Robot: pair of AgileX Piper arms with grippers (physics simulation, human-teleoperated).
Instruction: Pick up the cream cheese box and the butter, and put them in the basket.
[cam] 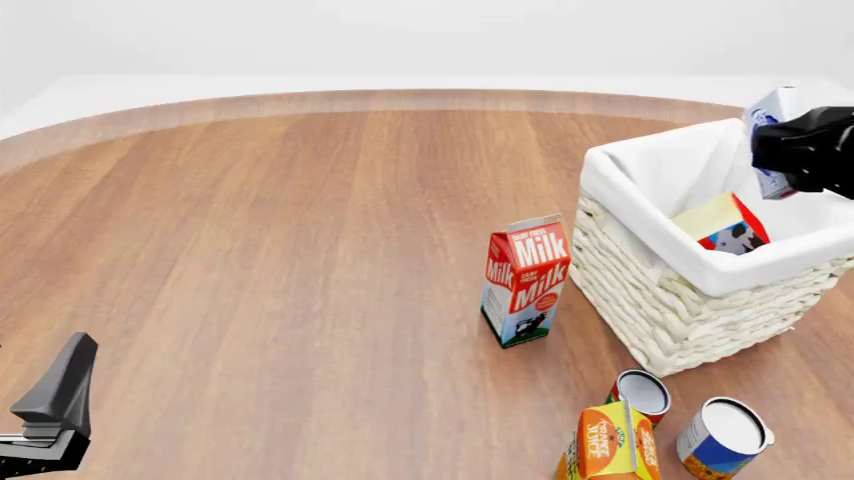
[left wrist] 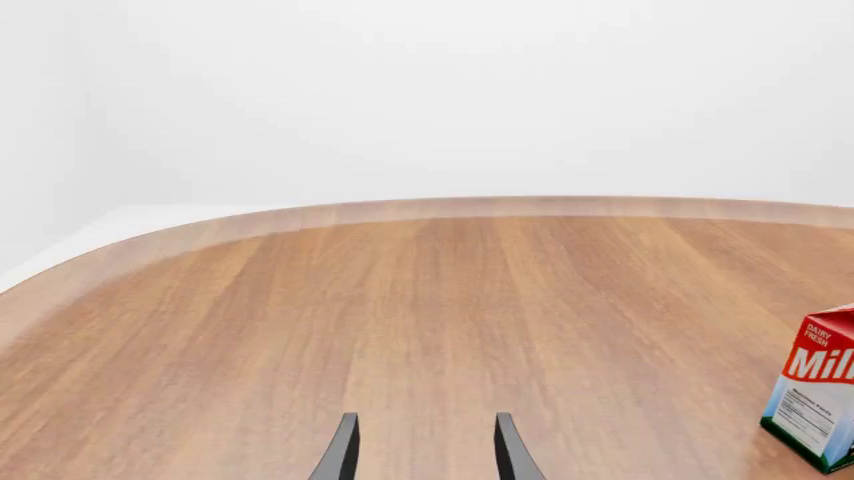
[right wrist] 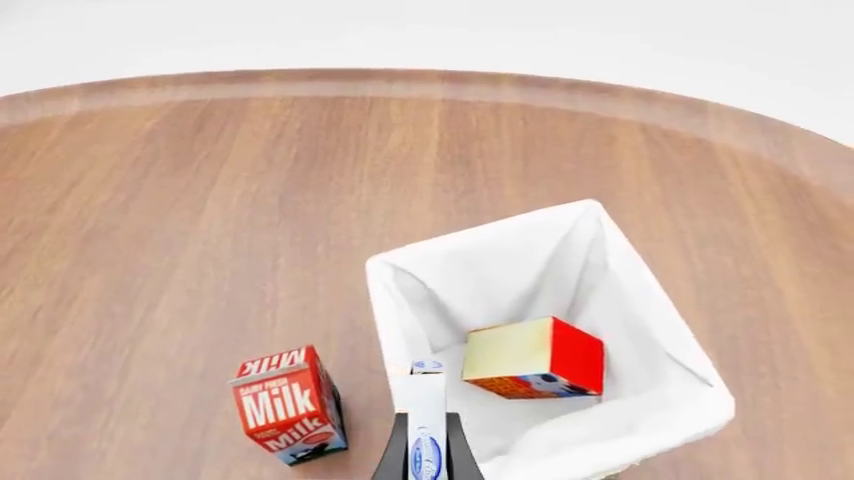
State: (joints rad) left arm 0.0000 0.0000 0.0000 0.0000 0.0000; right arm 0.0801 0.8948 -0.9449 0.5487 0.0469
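The cream-white wicker basket (cam: 647,290) stands at the table's right side. The butter (cam: 729,228) lies tilted inside it on the white liner, and it also shows in the right wrist view as the butter (right wrist: 534,358) within the basket's rim (right wrist: 384,272). My right gripper (cam: 797,152) hangs over the basket's far right part, shut on the cream cheese box (cam: 770,112). That thin white-and-blue box (right wrist: 424,415) stands edge-on between the fingers. My left gripper (left wrist: 424,452) is open and holds nothing, low at the near left of the table (cam: 56,402).
A red-and-white milk carton (cam: 525,280) stands upright just left of the basket, also seen by the left wrist (left wrist: 817,398). An orange juice carton (cam: 611,445) and two cans (cam: 643,392) (cam: 722,436) sit in front of the basket.
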